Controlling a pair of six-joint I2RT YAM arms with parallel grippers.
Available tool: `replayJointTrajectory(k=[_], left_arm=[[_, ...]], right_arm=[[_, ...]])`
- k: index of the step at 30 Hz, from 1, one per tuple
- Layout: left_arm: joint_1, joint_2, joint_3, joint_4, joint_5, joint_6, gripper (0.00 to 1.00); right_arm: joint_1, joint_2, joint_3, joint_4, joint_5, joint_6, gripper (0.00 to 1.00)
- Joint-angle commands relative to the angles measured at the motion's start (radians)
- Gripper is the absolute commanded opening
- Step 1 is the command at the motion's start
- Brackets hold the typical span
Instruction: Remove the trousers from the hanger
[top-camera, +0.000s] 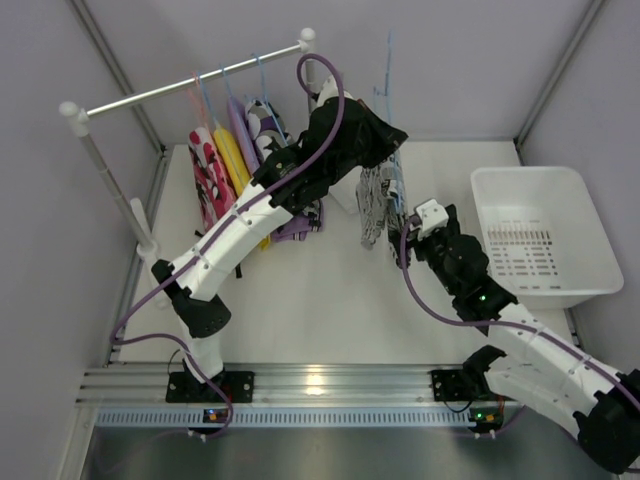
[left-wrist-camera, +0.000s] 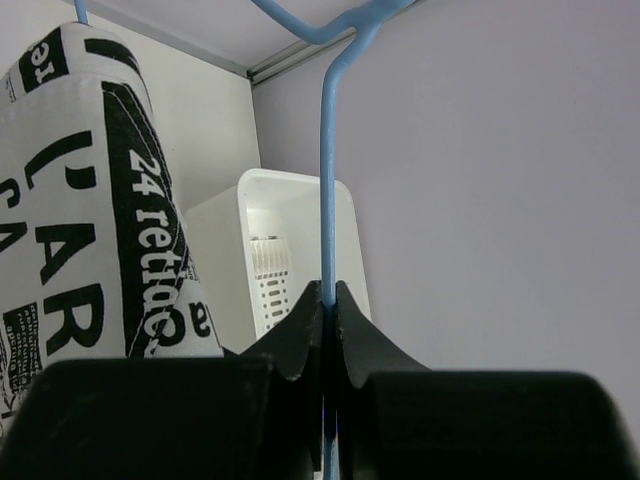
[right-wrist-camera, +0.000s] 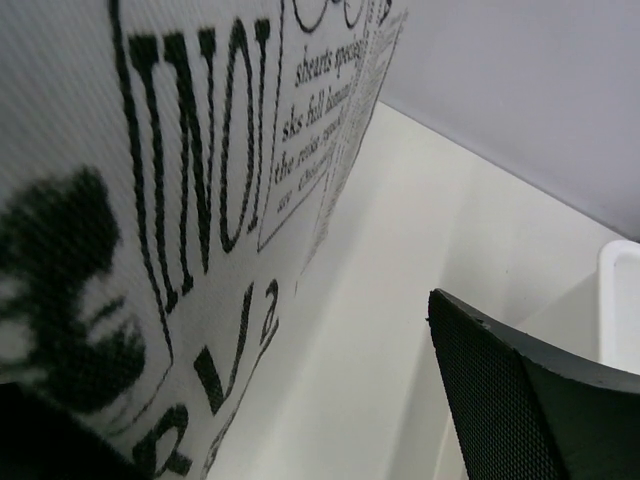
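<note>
Up close, left tool (left-wrist-camera: 328, 296) clamps blue hanger (left-wrist-camera: 328, 180) (grip hidden from above).

Left arm (top-camera: 250, 215) reaches diagonally forward and to the right from its base, wrist raised; the left gripper (left-wrist-camera: 328, 305) has its jaws pressed shut on the thin blue hanger (left-wrist-camera: 327, 170). Right arm (top-camera: 530, 345) stretches low toward the centre, the right gripper (top-camera: 404, 235) with jaws spread wide, holding nothing.
</note>
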Motion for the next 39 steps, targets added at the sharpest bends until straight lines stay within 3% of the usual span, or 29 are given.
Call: replayJointTrajectory(k=[1, 8, 16, 17, 18, 21, 26, 27, 30, 32, 39], left_arm=[[-0.001, -0.084, 0.019, 0.177, 0.042, -0.053, 0.00], [-0.001, -0.074, 0.019, 0.173, 0.062, -0.084, 0.00], [-0.001, -0.069, 0.013, 0.176, 0.071, -0.091, 0.00], [-0.001, -0.071, 0.010, 0.176, 0.074, -0.091, 0.00], [-0.001, -0.075, 0.005, 0.176, 0.076, -0.093, 0.00], [-0.001, -0.083, -0.019, 0.173, 0.087, -0.101, 0.00], [-0.001, -0.094, -0.041, 0.182, 0.114, -0.107, 0.00], [-0.001, -0.095, -0.044, 0.182, 0.116, -0.104, 0.00], [-0.001, -0.104, -0.064, 0.184, 0.114, -0.093, 0.00], [-0.001, -0.115, -0.082, 0.185, 0.116, -0.087, 0.00], [-0.001, -0.158, -0.200, 0.211, 0.110, 0.036, 0.00]], right_arm=[[-0.014, 0.058, 0.078, 0.106, 0.001, 0.028, 0.95], [-0.015, 0.121, 0.142, 0.238, 0.007, 0.008, 0.96], [-0.015, 0.134, 0.184, 0.273, 0.001, -0.032, 0.96], [-0.014, 0.139, 0.187, 0.279, 0.008, -0.042, 0.92], [-0.012, 0.141, 0.188, 0.296, 0.023, -0.050, 0.78], [-0.020, 0.144, 0.191, 0.330, 0.050, -0.075, 0.54], [-0.051, 0.144, 0.219, 0.353, 0.030, -0.081, 0.36], [-0.060, 0.144, 0.225, 0.351, 0.019, -0.081, 0.26], [-0.071, 0.139, 0.252, 0.342, -0.015, -0.087, 0.07], [-0.072, 0.135, 0.268, 0.328, -0.027, -0.083, 0.00], [-0.117, 0.128, 0.426, 0.207, -0.056, 0.012, 0.00]])
